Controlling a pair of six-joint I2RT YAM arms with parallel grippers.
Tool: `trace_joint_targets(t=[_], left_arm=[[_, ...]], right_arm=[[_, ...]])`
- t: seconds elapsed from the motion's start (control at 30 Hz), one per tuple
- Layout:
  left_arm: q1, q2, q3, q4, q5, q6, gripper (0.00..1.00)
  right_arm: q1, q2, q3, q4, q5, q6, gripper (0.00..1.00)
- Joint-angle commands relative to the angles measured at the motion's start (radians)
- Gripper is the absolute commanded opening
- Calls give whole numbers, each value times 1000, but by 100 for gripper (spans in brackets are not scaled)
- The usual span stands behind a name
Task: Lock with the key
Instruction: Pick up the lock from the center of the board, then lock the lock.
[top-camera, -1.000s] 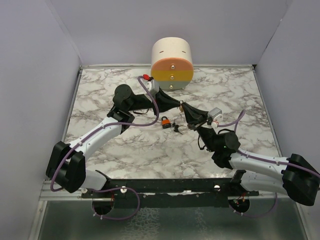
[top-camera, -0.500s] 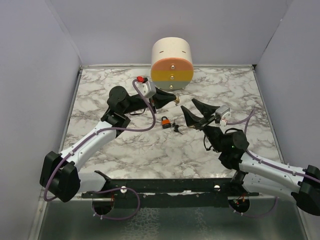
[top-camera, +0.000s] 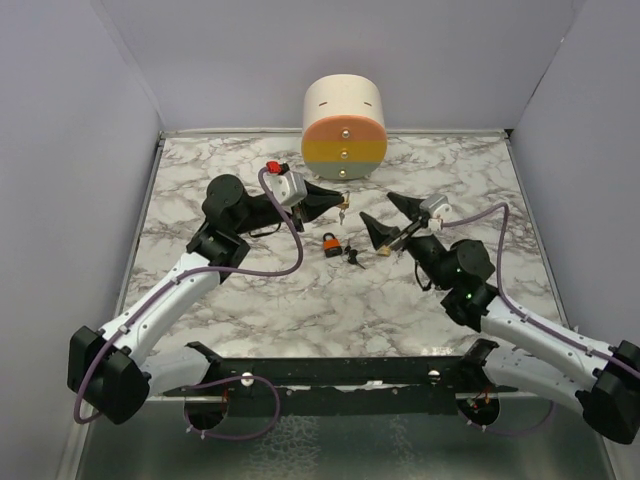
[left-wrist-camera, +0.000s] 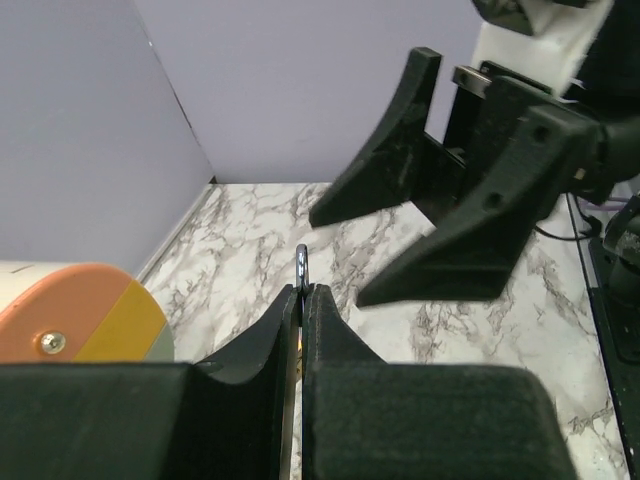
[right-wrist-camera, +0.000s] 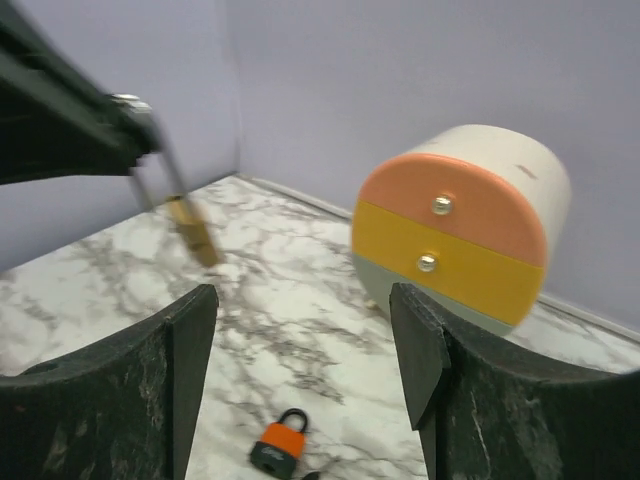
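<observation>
My left gripper (top-camera: 341, 206) is shut on the silvery shackle (left-wrist-camera: 301, 266) of a small brass padlock (right-wrist-camera: 191, 228), which dangles below its tip above the table. My right gripper (top-camera: 386, 220) stands open a little to the right of it, with nothing between its fingers (right-wrist-camera: 186, 330). The key (top-camera: 354, 256), a small silvery one, hangs from the brass padlock; a tiny black-headed bunch of other keys lies on the marble next to an orange-and-black padlock (top-camera: 330, 243), between and below the two grippers. In the right wrist view the orange padlock (right-wrist-camera: 280, 443) lies low between the open fingers.
A round-topped drawer cabinet (top-camera: 344, 130) with orange, yellow and grey fronts stands at the back wall. A small brass piece (top-camera: 384, 251) lies by the right gripper's lower finger. Grey walls close in the marble table (top-camera: 250, 300) on three sides.
The two grippers were together over the table's middle. The right gripper has opened and drawn back to the right; the left has pulled away to the left, keeping the brass padlock.
</observation>
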Motion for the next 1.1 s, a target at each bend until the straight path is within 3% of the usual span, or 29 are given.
trace_joint_targets(t=[0.0,0.03,0.1,0.13,0.23,0.4,0.57,0.7,0.8,1.07], left_arm=[[-2,-51,41,-61,-41,72,0],[-2,-55,42,-72,-53,81,0],[-1,-61,47,-104,-76,99,0],[-1,-63,51,-119,-87,107,0],[-2,-70,59,-151,-102,122,0],[-1,-78,58,-155,-96,119,0],[-1,-75,64,-147,-34,98,0],[-2,-73,69,-125,113,92,0],[-1,-57,71,-70,221,44,0],[-1,-3,77,5,260,-40,0]], right_arm=[[-226,-16,43,-18,-266,129,73],[-281,-7,47,-12,-317,166,77],[-387,19,49,13,-419,242,95],[-433,35,48,32,-469,278,100],[-495,72,35,99,-582,336,100],[-496,77,13,150,-725,319,100],[-495,81,17,168,-902,263,90],[-495,108,37,173,-918,264,76],[-494,131,53,187,-967,269,74],[-494,149,64,217,-1029,301,68]])
